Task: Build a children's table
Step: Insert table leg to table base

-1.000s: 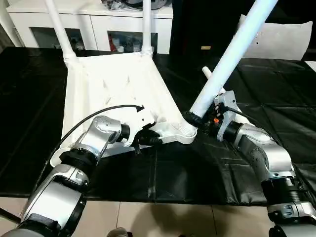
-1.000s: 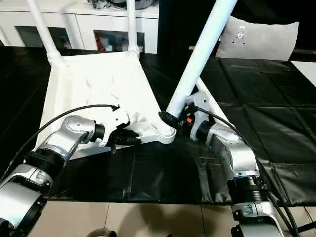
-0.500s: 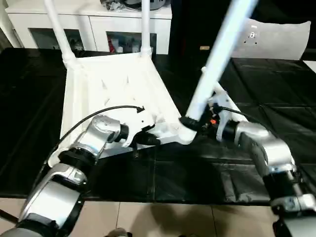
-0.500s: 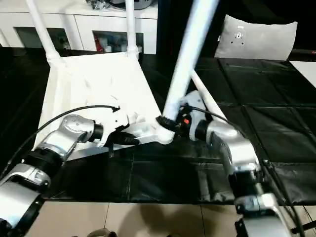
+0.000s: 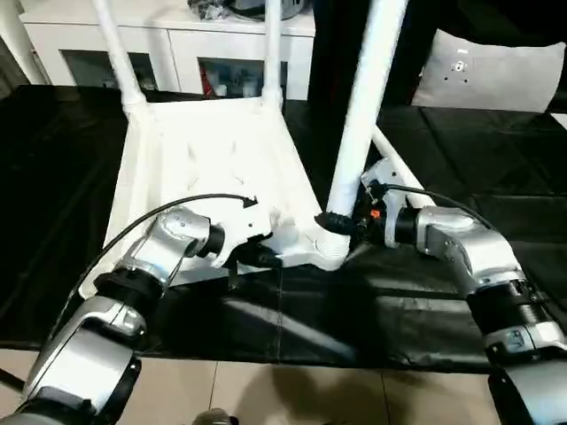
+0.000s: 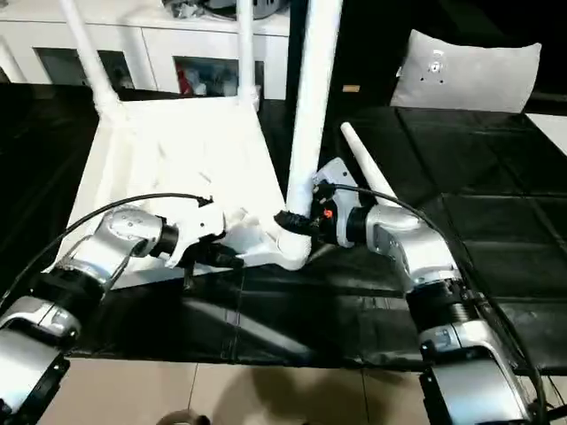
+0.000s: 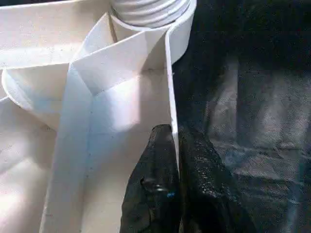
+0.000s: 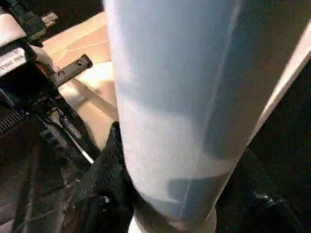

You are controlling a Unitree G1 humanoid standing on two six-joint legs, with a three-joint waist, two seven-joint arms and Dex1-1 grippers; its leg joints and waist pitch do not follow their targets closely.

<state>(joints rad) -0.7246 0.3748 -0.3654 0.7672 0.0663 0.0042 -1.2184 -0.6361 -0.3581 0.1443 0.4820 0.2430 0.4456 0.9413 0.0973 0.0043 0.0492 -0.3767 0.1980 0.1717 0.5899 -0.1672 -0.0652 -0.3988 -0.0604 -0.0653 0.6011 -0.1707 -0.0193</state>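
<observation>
The children's table (image 5: 213,168) lies upside down on a black floor covering (image 5: 80,204), ribbed underside facing up. Two legs already rise from its far corners, the far left leg (image 5: 115,49) and the far right leg (image 5: 271,44), in front of a white cabinet (image 5: 177,49).

The leg in hand (image 5: 363,106) stands at the near right corner socket (image 5: 323,248), its long axis close to upright, running up and slightly to the right out of the top of the head view. Its lower end meets the socket; a ribbed collar sits in the socket in the left wrist view (image 7: 148,9).

The right gripper (image 5: 341,223) comes in from the right and is clamped around the base of this leg, one black finger on each side of the shaft, as the right wrist view confirms (image 8: 112,179). The left gripper (image 5: 257,257) comes in from the left and pinches the near rim of the table just left of that socket, its two fingers (image 7: 153,194) together on either side of the thin wall.

The governing relation: the socket lies directly below the right gripper, along the leg's own axis. The right arm is the nearer to the joint and drives it; the left arm only braces the top. Judged from this, the leg needs pressing or turning straight down its axis, and any lean risks jamming it.

A fourth leg (image 5: 394,159) lies flat on the covering just beyond the right gripper, pointing far-left. The near left corner is hidden behind the left forearm.
</observation>
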